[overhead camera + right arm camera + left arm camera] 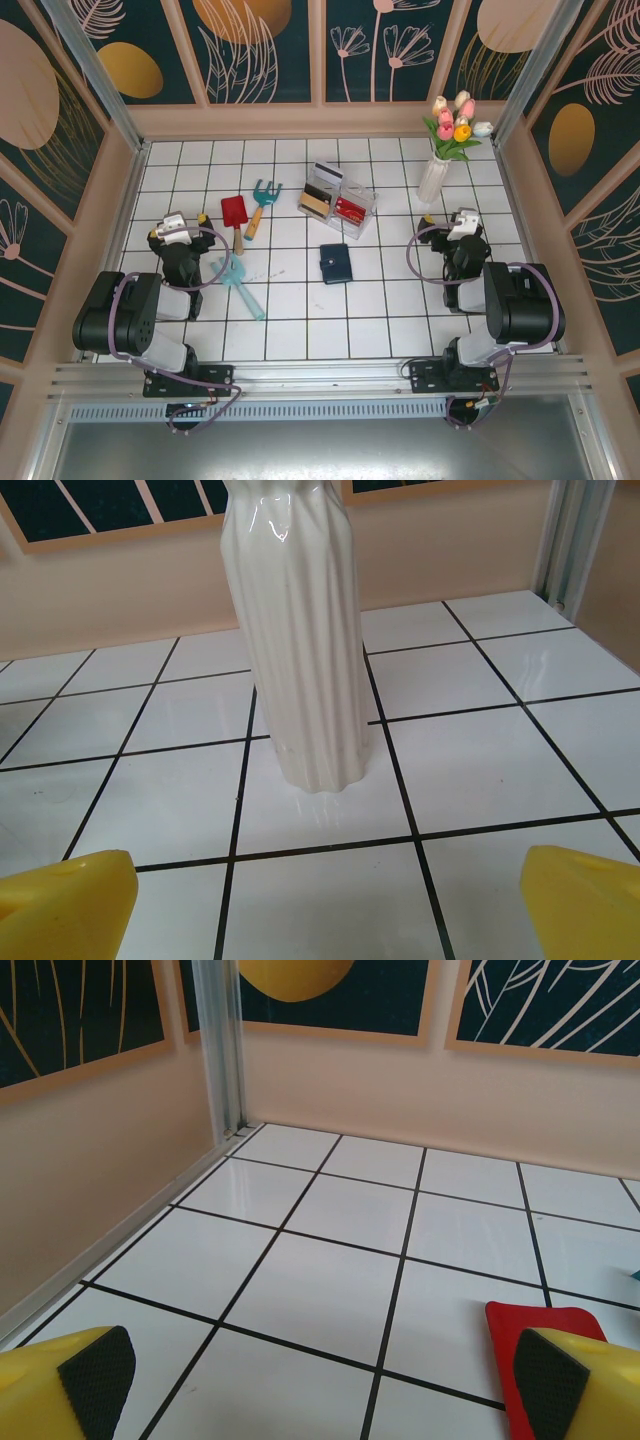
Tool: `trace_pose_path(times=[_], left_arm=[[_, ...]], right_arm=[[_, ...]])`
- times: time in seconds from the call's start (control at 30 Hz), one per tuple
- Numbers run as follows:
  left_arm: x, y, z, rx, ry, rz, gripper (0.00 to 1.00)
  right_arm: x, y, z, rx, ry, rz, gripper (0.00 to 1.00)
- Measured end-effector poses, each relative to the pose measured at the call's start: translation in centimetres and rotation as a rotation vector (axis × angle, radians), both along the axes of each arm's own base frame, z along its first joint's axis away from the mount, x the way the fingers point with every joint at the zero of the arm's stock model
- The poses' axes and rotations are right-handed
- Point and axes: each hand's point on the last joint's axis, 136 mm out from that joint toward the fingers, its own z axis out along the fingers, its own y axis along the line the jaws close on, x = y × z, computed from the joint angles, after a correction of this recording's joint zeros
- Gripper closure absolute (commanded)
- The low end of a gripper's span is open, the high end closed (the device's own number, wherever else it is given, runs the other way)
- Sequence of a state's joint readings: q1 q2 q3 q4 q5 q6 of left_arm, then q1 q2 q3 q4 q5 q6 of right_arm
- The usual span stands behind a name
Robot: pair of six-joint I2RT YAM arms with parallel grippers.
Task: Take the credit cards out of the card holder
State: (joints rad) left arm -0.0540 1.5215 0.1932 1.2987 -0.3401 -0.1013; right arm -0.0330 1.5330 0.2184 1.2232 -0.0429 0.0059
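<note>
You are at the first step. Your left gripper [172, 224] and right gripper [463, 220] stand wide open, holding nothing. Between them, nearer in, the small dark blue folding wallet [336, 263] lies shut on the white tiled table [300, 330]. The cards are likely inside, so next reach it, pin it, flip it open. Left wrist view: a flat red shovel blade [540, 1318]. Right wrist view: a tall white vase [300, 640]. The top view gives you the wallet.
</note>
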Motion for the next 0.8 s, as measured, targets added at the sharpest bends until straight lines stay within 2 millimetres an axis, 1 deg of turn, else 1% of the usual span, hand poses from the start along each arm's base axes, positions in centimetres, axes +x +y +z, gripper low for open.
trace_pose_path(times=[0.37, 0.53, 0.63, 0.7, 0.8], left_arm=[[0.0, 0.0, 0.0, 0.0, 0.0, -0.002, 0.01], [0.2, -0.7, 0.2, 0.005, -0.001, -0.048, 0.01], [-0.1, -0.7, 1.4, 0.005, -0.023, -0.049, 0.01], [-0.1, -0.8, 2.9, 0.004, -0.047, -0.051, 0.01], [0.5, -0.8, 5.3, -0.009, -0.077, -0.05, 0.01]], right_arm=[[0.0, 0.2, 0.1, -0.007, -0.005, 0.0, 0.01], [-0.5, 0.7, 0.4, -0.018, -0.014, 0.004, 0.01], [-0.8, 1.2, 1.8, -0.038, -0.036, 0.013, 0.01], [-0.7, 1.6, 3.0, -0.047, -0.049, 0.014, 0.01], [-0.6, 2.6, 5.2, -0.058, -0.07, 0.022, 0.01]])
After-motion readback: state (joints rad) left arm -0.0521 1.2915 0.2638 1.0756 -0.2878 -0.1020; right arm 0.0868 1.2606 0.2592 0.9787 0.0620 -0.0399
